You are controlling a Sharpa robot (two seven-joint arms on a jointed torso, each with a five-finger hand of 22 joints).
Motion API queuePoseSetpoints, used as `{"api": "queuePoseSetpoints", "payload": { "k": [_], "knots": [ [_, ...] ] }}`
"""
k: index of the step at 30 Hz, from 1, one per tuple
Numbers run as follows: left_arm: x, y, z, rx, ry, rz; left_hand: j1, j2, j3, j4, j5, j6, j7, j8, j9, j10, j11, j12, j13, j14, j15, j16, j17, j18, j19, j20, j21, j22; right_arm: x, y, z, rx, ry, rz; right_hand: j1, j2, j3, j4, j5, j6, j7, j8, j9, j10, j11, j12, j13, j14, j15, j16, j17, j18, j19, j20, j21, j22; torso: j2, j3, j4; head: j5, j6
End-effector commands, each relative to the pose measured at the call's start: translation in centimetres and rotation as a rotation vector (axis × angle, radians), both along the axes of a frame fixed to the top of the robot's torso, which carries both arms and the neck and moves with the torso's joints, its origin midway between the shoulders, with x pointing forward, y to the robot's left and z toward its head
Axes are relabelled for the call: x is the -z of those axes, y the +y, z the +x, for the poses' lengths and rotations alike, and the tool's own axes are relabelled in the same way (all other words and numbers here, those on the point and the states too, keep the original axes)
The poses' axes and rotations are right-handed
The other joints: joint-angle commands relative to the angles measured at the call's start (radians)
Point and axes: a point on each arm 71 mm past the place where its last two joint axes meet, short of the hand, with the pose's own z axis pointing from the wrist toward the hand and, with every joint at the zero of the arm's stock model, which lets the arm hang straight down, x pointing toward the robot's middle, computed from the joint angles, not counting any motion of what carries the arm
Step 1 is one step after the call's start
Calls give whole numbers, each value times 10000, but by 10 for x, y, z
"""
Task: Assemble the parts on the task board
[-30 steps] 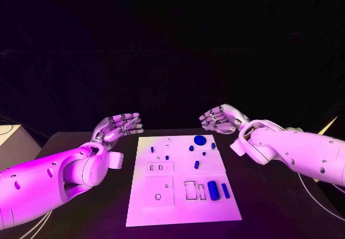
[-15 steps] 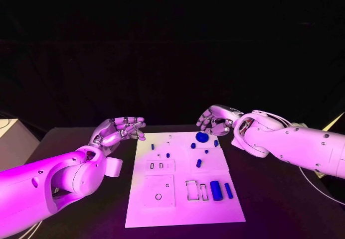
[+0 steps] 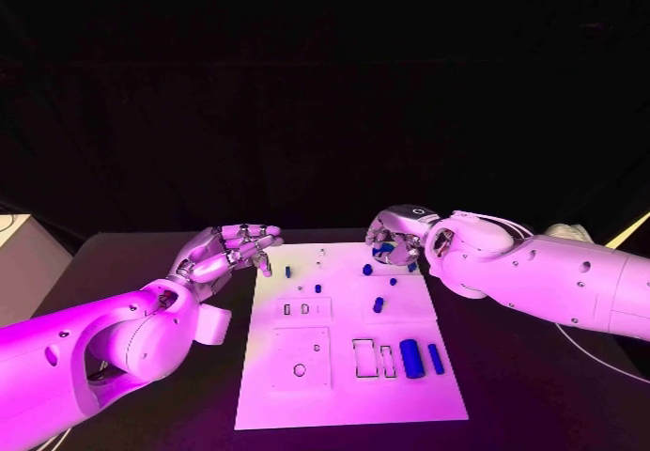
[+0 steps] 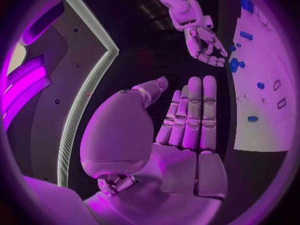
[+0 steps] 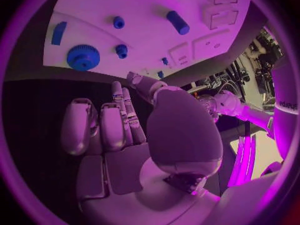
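Task board (image 3: pixel 339 376), 1 gear (image 5: pixel 83 57), 2 hands

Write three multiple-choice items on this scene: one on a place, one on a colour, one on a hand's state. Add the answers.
1. Where does the round gear sit on the task board?
A. far end, by the right hand
B. near end
C. off the board

2. What colour are most of the parts?
A. blue
B. yellow
C. green

3. What is the left hand holding?
A. a gear
B. nothing
C. a peg

Answers: 1 A, the right hand hovers at the gear there. 2 A, most pieces are blue. 3 B, its fingers lie straight and empty.
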Motion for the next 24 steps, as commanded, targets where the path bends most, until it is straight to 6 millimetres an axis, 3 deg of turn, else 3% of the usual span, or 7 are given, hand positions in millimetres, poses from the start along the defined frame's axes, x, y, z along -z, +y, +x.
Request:
{"api": "queuePoseSetpoints", "payload": {
  "k": [1,9,18,24],
  "knots": [
    [-3,-2,-1,316,-89,-92,-107,20,43,-4,-31,-78,-20,-37,10,-77,0,-24,13,-83,-6,65,10,99,-81,1,43,17,5,0,2,206,-41,-827,9,-88,-24,73,-1,-91,1,-38,19,-67,-4,21,11,472,57,51,9,-194,57,42,62,21,95,15,25,6,-11],
    [-5,-1,-1,310,-118,-93,-119,22,41,-1,-33,-91,-12,-43,14,-95,8,-22,16,-116,3,85,22,99,-102,10,71,35,10,2,4,308,87,-1158,-32,-142,-78,109,-7,-125,-10,-38,56,-211,7,14,18,452,68,126,50,-196,47,66,111,83,186,33,72,-11,-34],
    [-7,1,-1,248,-131,-57,-140,15,29,3,-36,-121,6,-56,17,-137,24,-25,17,-159,18,119,39,99,-135,23,112,61,16,5,2,304,240,-1397,-64,-172,-169,147,-20,-144,-81,-26,97,-357,-19,17,31,432,58,180,67,-186,15,75,114,88,254,40,73,-30,-57],
    [-8,2,0,222,-146,-44,-141,15,28,2,-35,-126,8,-59,17,-143,26,-25,17,-165,20,124,42,99,-140,25,117,65,16,6,1,304,260,-1417,-68,-77,-172,207,60,-94,-96,21,146,-329,-37,80,71,423,38,228,85,-195,24,76,176,174,290,39,81,-1,-64]
  ]
}}
